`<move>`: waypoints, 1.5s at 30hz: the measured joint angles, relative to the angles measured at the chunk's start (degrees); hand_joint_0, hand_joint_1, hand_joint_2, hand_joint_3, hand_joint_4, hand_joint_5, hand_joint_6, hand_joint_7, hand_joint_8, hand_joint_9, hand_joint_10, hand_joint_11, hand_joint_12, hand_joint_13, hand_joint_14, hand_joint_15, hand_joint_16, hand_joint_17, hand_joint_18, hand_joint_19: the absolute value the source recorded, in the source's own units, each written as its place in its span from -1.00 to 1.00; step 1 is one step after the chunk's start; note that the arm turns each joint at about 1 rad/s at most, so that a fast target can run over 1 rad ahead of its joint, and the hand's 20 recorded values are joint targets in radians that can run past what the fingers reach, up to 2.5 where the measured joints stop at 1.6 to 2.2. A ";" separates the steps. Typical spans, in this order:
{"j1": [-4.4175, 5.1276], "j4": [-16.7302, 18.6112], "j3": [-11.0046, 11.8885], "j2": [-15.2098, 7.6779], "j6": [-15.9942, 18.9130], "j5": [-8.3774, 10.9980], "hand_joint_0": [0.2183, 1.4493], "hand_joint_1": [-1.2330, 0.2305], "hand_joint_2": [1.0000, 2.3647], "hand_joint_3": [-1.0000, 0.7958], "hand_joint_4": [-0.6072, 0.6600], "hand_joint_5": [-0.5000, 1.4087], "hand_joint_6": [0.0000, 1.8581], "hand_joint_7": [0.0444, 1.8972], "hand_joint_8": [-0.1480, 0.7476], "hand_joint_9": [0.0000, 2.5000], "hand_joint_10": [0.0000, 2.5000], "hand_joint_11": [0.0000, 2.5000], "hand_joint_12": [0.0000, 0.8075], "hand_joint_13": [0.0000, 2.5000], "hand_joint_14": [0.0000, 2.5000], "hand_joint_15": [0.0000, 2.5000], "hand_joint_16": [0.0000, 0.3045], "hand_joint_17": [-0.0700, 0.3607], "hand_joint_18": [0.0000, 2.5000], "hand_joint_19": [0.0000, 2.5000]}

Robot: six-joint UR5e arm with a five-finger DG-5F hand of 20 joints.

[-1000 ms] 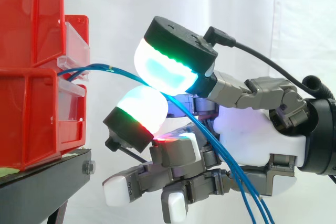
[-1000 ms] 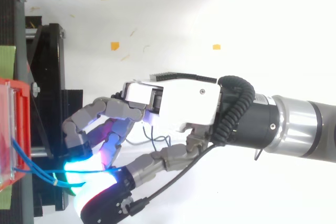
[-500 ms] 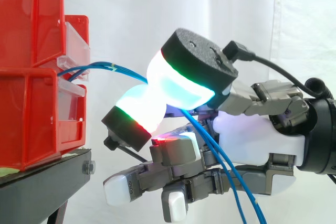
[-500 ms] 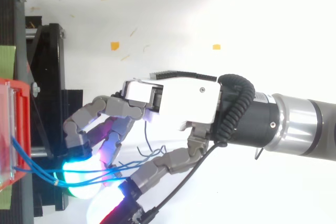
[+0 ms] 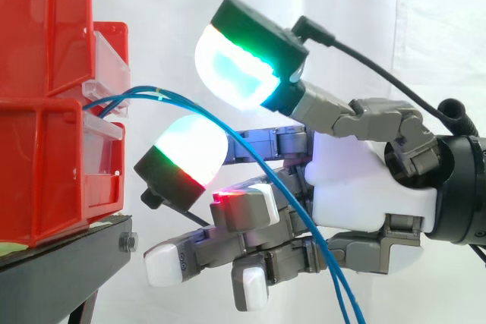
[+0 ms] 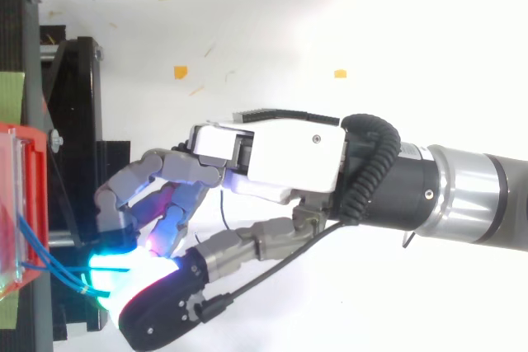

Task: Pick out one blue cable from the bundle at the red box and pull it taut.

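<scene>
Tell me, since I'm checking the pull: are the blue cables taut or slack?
Slack: the blue cables leave the red box in a sagging arc, then droop past the hand.

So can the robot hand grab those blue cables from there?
Probably yes: the blue cables run from the red box right through the open gap between the hand's glowing fingertips, nothing blocking them.

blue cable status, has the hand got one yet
Hand open, glowing pads apart. Blue cables run between pads, none pinched, sagging from red box. Nothing in the way.
</scene>
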 measured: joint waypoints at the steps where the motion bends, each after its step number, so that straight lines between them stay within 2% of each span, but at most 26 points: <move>1: -0.01 -0.06 0.06 0.00 0.00 -0.02 -0.34 -0.14 -0.99 -0.36 -0.02 -0.59 -0.04 0.16 -0.03 -0.07 -0.98 -0.14 -0.21 -0.42 -0.99 -0.65 -0.72 -0.24 -0.31 -0.29; 6: -0.06 -0.35 0.36 0.00 -0.01 -0.06 -0.34 -0.31 -0.97 -0.23 0.04 -0.59 -0.03 0.24 -0.02 -0.06 -0.97 -0.12 -0.20 -0.41 -0.99 -0.65 -0.72 -0.23 -0.31 -0.29; 10: -0.07 -0.68 0.49 0.00 -0.01 -0.09 -0.29 -0.45 -0.97 -0.21 0.08 -0.60 -0.02 0.24 -0.01 -0.07 -0.97 -0.10 -0.20 -0.42 -0.99 -0.65 -0.72 -0.23 -0.31 -0.30; 13: -0.07 -0.88 0.51 0.00 0.00 -0.09 -0.16 -0.53 -0.98 -0.29 -0.02 -0.60 -0.02 0.39 -0.03 -0.07 -0.97 -0.10 -0.21 -0.41 -0.99 -0.65 -0.72 -0.23 -0.30 -0.31; 15: -0.08 -0.94 0.51 0.00 0.00 -0.10 -0.07 -0.56 -1.00 -0.44 -0.11 -0.60 -0.02 0.55 -0.05 -0.07 -0.97 -0.10 -0.23 -0.40 -0.99 -0.65 -0.73 -0.24 -0.30 -0.32; 17: -0.08 -0.96 0.52 0.00 0.00 -0.13 -0.06 -0.57 -1.00 -0.44 -0.12 -0.61 -0.02 0.63 -0.06 -0.06 -0.97 -0.11 -0.23 -0.40 -0.99 -0.66 -0.73 -0.24 -0.29 -0.33; 21: -0.07 -1.01 0.53 -0.03 -0.06 -0.16 -0.13 -0.61 -1.00 -0.44 -0.20 -0.61 0.01 0.50 -0.05 -0.06 -0.97 -0.11 -0.24 -0.40 -0.99 -0.66 -0.73 -0.25 -0.29 -0.35; 30: -0.07 -1.05 0.53 -0.03 -0.03 -0.17 -0.29 -0.75 -1.00 -0.44 -0.06 -0.59 0.01 0.23 -0.07 -0.06 -0.97 -0.09 -0.25 -0.40 -0.99 -0.65 -0.73 -0.25 -0.30 -0.34; 42: -0.07 -1.05 0.53 -0.01 -0.03 -0.22 -0.30 -0.85 -1.00 -0.44 -0.04 -0.61 0.01 0.18 -0.10 -0.10 -0.97 -0.08 -0.25 -0.45 -0.99 -0.66 -0.73 -0.25 -0.34 -0.37; 45: -0.07 -1.05 0.53 -0.01 -0.07 -0.25 -0.36 -0.80 -1.00 -0.44 -0.03 -0.61 0.01 0.16 -0.09 -0.11 -0.97 -0.09 -0.25 -0.45 -0.99 -0.66 -0.73 -0.24 -0.33 -0.36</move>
